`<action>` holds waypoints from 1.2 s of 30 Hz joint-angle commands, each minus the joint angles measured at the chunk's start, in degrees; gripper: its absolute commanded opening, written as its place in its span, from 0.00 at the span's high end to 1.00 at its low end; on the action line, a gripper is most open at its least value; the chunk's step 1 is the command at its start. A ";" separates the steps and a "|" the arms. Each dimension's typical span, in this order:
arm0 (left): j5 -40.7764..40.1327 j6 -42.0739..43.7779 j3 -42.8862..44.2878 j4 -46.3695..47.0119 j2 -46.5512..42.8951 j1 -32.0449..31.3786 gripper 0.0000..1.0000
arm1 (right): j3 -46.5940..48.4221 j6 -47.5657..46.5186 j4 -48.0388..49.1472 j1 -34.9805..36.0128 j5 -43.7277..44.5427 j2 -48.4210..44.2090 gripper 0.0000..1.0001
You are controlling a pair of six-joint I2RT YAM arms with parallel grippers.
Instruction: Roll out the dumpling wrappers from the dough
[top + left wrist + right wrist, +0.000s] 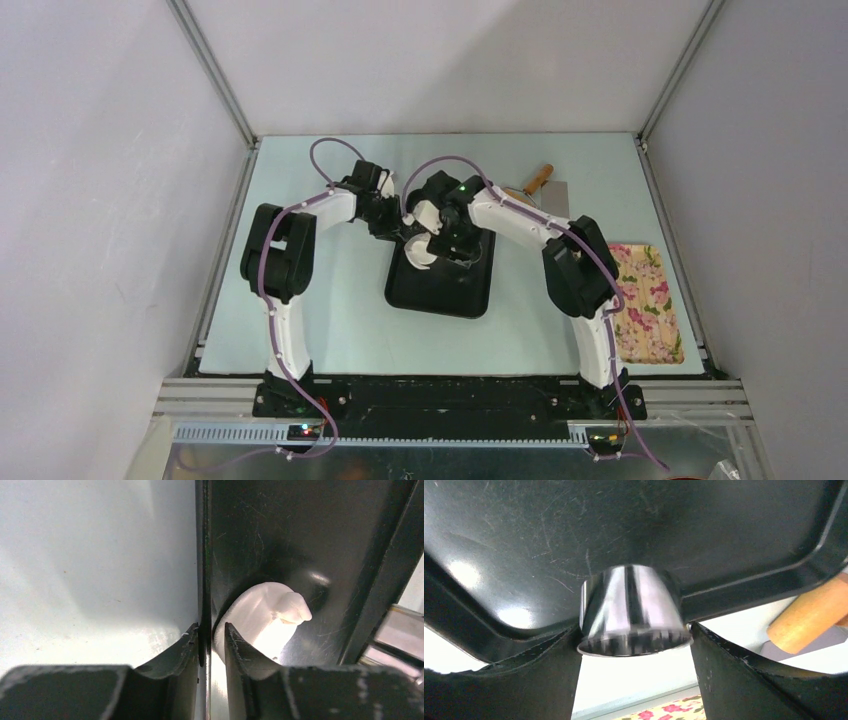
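dough [265,622] just past L tool [210,632], R tool [635,630] grips cup [631,602]

Dough [260,622]: small, soft, white, glossy. Pressed flattish and rounded, with a thick folded lip curling at the upper right edge. Lying on the black tray [280,540], just right of centre and low in the left wrist frame, near the tray's left rim.

We reference positions to the tray [440,295], resting on the bench [340,320]. The dough [265,620] lies in the tray, just inside its left rim. The cup [634,610] sits between the right fingers [549,680], over the tray's right side. A handled tool [540,180] lies behind-right of the tray; a mat [645,305], well right.
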 commanded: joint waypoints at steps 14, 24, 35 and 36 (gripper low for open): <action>0.69 0.80 -0.18 0.81 -2.16 -0.67 0.50 | 1.85 1.21 1.02 -5.36 -9.79 -7.29 0.08; 1.50 2.60 -0.02 1.59 -5.42 -1.00 0.40 | -5.35 6.65 11.18 -13.66 -27.68 -15.68 0.09; 0.45 2.39 -0.44 1.85 -3.91 -1.17 0.40 | -0.03 12.28 15.72 -12.42 -25.37 -0.72 0.31; 0.31 2.37 -0.51 1.90 -3.96 -1.14 0.40 | -0.29 12.16 16.02 -12.23 -25.04 0.10 0.33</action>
